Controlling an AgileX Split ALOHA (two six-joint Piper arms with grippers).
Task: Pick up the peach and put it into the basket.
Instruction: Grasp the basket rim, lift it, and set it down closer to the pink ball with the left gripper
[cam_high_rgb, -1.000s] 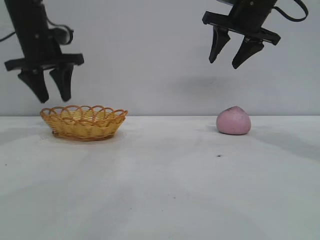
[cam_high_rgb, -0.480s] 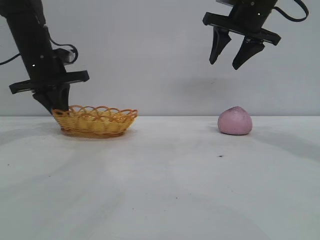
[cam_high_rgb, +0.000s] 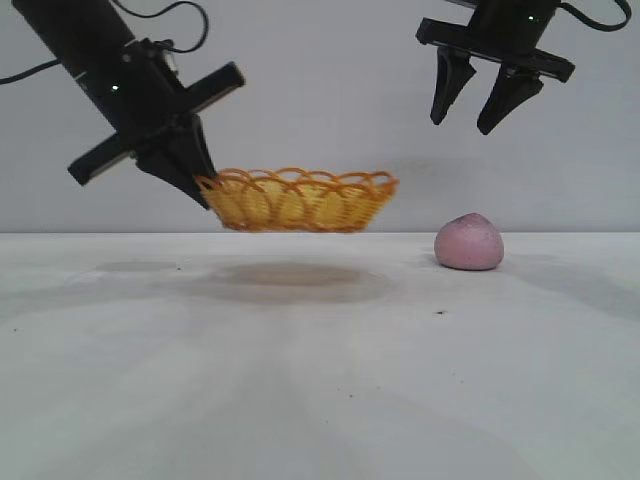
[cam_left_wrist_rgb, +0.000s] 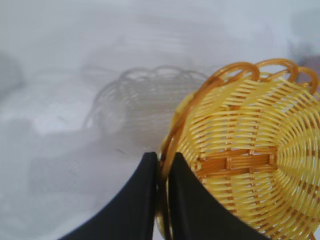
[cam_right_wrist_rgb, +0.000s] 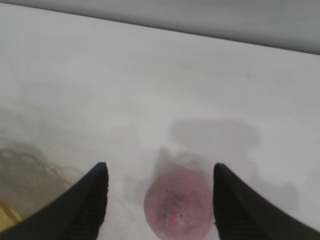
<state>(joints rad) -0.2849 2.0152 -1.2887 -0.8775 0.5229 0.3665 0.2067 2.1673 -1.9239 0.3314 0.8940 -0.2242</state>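
**Basket in the air, peach waiting on the table**

From the outside camera, the left gripper (cam_high_rgb: 200, 185) holds the basket (cam_high_rgb: 300, 200) by its left rim, up off the table (cam_high_rgb: 320, 380). The basket hangs about level, with its dark shadow on the table right under it. It sits between the two arms, probably so the peach has only a short way to go. The peach (cam_high_rgb: 468, 243) rests on the table at the right, well apart from the basket. The right gripper (cam_high_rgb: 480, 105) hangs high above the peach, its two fingers spread wide and pointing down, with nothing in them.

From the left wrist camera, the two black fingers (cam_left_wrist_rgb: 135, 200) are squeezed almost together on the basket's (cam_left_wrist_rgb: 250, 165) looped rim, one inside and one outside. That pinch is what keeps the basket up (a thin rim is easy to grab this way). The basket's shadow shows on the table beyond it.

From the right wrist camera, the peach (cam_right_wrist_rgb: 177, 202) lies right between the two open fingers (cam_right_wrist_rgb: 82, 205), far below them. The gripper looks lined up over it, so going straight down should put a finger on each side. The peach is round, so it might roll if a finger bumps it first.
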